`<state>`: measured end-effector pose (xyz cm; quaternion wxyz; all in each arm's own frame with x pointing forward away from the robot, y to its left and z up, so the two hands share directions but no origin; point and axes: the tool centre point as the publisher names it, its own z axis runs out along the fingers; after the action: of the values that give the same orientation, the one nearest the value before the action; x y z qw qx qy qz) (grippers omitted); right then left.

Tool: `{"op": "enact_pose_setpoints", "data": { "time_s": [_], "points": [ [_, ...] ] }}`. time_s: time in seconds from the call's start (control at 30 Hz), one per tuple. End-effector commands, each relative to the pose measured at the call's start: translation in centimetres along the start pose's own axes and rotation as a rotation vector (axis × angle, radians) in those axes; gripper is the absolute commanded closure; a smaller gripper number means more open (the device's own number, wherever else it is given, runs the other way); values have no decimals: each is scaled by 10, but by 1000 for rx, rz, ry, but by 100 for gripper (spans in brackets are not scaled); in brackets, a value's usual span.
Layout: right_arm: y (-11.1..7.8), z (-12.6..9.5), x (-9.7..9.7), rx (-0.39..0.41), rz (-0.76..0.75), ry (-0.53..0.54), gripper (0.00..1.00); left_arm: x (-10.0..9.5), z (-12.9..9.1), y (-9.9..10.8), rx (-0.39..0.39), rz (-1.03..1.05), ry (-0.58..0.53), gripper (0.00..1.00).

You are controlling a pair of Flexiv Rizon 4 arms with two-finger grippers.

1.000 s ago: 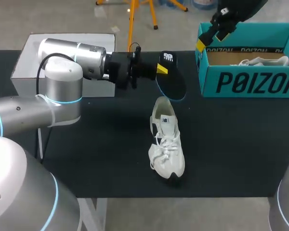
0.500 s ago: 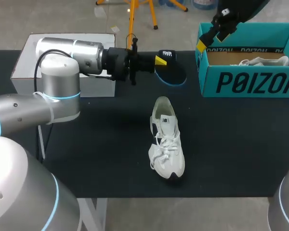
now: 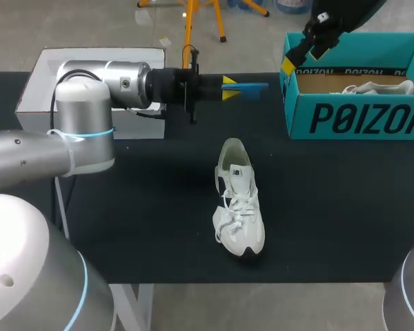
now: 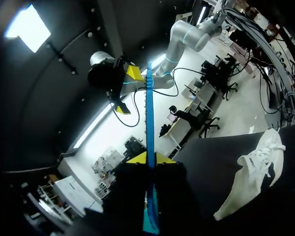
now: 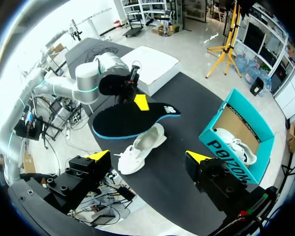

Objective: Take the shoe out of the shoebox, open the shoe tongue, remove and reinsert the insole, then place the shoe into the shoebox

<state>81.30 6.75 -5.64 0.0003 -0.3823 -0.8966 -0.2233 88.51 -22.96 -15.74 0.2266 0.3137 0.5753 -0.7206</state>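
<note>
Left gripper [image 3: 228, 87] clamped the insole [image 3: 254, 86] edge-on above the far table [image 3: 331, 207], beyond the shoe [image 3: 239, 200] lying mid-table; removal appeared done, reinsertion next, requiring the insole aligned over the shoe's opening.

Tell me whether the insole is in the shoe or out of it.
Out: the left gripper holds the insole in the air, apart from the white shoe.

I work over a bench [image 3: 331, 207] covered in flat black, wide from left to right. On its far left corner sits a plain white box [image 3: 34, 96]. Beyond the far edge lies a pale grey floor [image 3: 90, 24], evenly lit, where a stand [image 3: 188, 27] with yellow legs rises.
</note>
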Motion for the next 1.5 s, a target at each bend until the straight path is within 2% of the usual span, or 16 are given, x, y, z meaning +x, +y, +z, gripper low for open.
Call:
{"op": "enact_pose_setpoints", "data": {
  "time_s": [0.03, 0.47, 0.5, 0.53, 0.57, 0.6, 0.63, 0.7, 0.73, 0.8, 0.83, 0.87, 1.07, 1.13, 1.2, 1.5],
  "points": [
    [1, 1, 0, 3, 1, -1, 0, 1, 0, 8, 87, -159, -61, 100],
    [1, 1, 0, 3, 1, -1, 0, -1, -3, 8, 77, -174, -71, 100],
    [1, 1, 0, 3, 1, -1, 0, -4, -5, 13, 58, -286, -77, 100],
    [1, 1, 0, 3, 1, -1, 0, -5, -6, 17, 98, -349, -85, 100],
    [1, 1, 0, 3, 1, -1, 0, -6, -8, 18, 100, -375, -109, 100],
    [1, 1, 0, 3, 1, -1, 0, -6, -8, 24, 82, -498, -107, 100],
    [1, 1, 0, 3, 1, -1, 0, -6, -9, 26, 121, -529, -130, 100],
    [1, 1, 0, 3, 1, -1, 0, -8, -10, 29, 99, -654, -135, 100],
    [1, 1, 0, 3, 1, -1, 0, -8, -10, 29, 114, -661, -140, 100],
    [1, 1, 0, 3, 1, -1, 0, -8, -10, 28, 89, -752, -136, 100],
    [1, 1, 0, 3, 1, -1, 0, -8, -10, 27, 111, -765, -145, 100],
    [1, 1, 0, 3, 1, -1, 0, -9, -9, 26, 84, -774, -132, 100],
    [1, 1, 0, 3, 1, -1, 0, -12, -1, 20, 116, -966, -86, 100],
    [1, 1, 0, 3, 1, -1, 0, -14, 1, 19, 105, -1001, -78, 100],
    [1, 1, 0, 3, 1, -1, 0, -15, 2, 19, 137, -1093, -76, 100],
    [1, 1, 0, 3, 1, -1, 0, -10, 0, 26, 154, -1230, -90, 100]
  ]
}}
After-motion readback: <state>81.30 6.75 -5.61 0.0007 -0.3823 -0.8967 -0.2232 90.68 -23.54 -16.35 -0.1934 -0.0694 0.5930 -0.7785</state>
